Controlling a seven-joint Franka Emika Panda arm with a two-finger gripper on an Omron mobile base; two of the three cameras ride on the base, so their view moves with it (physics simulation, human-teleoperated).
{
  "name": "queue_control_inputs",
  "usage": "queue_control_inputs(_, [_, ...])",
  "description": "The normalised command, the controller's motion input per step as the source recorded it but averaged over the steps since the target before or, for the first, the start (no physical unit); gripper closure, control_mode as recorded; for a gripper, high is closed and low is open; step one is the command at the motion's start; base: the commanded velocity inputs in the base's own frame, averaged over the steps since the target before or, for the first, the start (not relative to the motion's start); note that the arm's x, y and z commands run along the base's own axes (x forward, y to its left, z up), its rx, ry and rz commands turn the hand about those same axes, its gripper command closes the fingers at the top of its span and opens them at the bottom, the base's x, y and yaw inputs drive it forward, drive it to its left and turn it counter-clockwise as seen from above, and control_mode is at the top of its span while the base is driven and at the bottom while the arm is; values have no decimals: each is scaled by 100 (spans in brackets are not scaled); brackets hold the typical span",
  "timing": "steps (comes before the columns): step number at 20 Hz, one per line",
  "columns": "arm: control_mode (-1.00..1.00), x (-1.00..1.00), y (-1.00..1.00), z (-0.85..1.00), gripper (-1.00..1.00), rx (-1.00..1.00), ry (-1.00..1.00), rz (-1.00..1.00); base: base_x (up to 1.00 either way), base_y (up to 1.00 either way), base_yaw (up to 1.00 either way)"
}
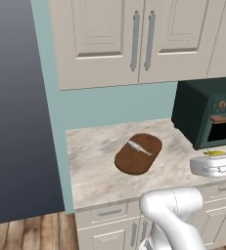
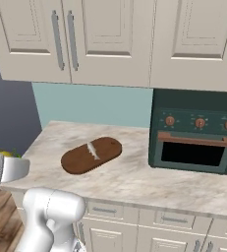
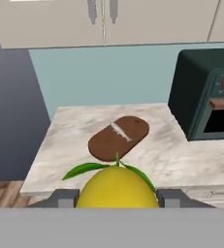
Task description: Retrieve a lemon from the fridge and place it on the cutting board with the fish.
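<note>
The lemon (image 3: pixel 117 188), with green leaves at its stem, sits pinched between the two dark fingers (image 3: pixel 65 197), one tip on each side of it; the gripper (image 3: pixel 117 199) holds it in the air before the front edge of the marble surface (image 3: pixel 74 131). Farther on, the brown cutting board (image 3: pixel 118 137) lies on that surface with the small silvery fish (image 3: pixel 119 131) on top, left of the dark green toaster oven (image 3: pixel 205 94), well apart from the lemon

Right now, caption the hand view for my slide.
Lemon held in the jaws, facing the fish on the cutting board.
</note>
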Motion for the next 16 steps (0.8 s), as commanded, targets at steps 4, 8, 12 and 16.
queue_control_inputs(4, [-100,22,4,-20,100,0,25,0,0,0,0])
queue_control_inputs(8, [-100,22,2,-32,100,0,28,0,0,0,0])
queue_control_inputs(12, [-100,22,6,-30,100,0,19,0,0,0,0])
queue_control_inputs(16, [-100,16,3,-20,100,0,5,0,0,0,0])
